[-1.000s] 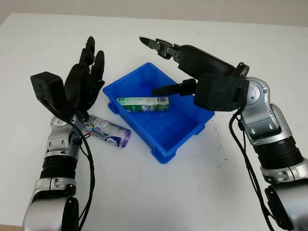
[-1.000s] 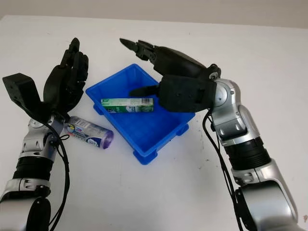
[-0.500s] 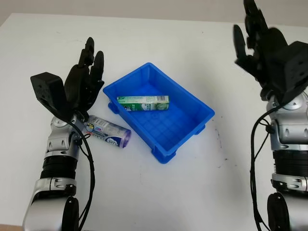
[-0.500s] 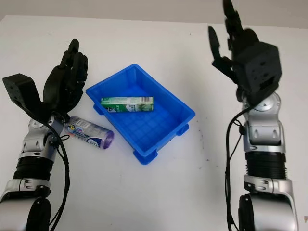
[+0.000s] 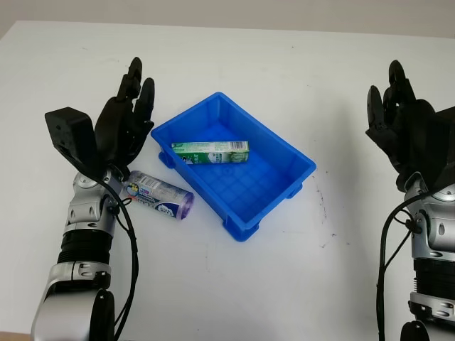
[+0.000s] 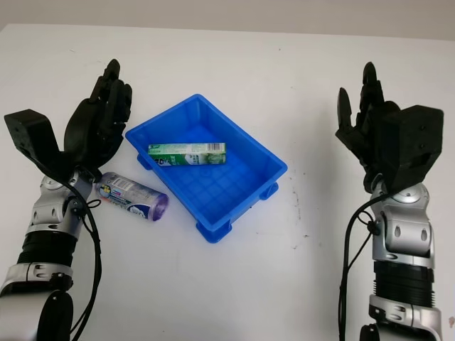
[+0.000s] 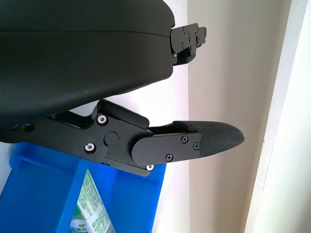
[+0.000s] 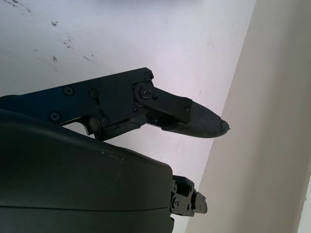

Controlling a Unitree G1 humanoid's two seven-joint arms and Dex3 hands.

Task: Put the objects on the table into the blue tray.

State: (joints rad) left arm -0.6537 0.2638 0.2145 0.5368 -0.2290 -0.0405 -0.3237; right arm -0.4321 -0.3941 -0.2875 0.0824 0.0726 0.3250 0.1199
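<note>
A blue tray (image 5: 283, 153) stands in the middle of the white table, and a green and white box (image 5: 211, 152) lies inside it near its left end. A small purple-capped bottle (image 5: 159, 194) lies on its side on the table just left of the tray. My left hand (image 5: 129, 121) is open, raised above and slightly behind the bottle, holding nothing. My right hand (image 5: 398, 128) is open, raised at the far right, well away from the tray. In the left wrist view the tray (image 7: 39, 208) and the box (image 7: 92, 206) show below the hand.
The white table (image 5: 284, 270) has bare room in front of the tray and to its right. Small dark specks (image 5: 323, 209) mark the surface right of the tray. The table's far edge runs along the top of the eye views.
My right hand has left the space over the tray, swung up and out to the far right, then lowered a little. The box stays in the tray. The left hand and bottle have not moved.
</note>
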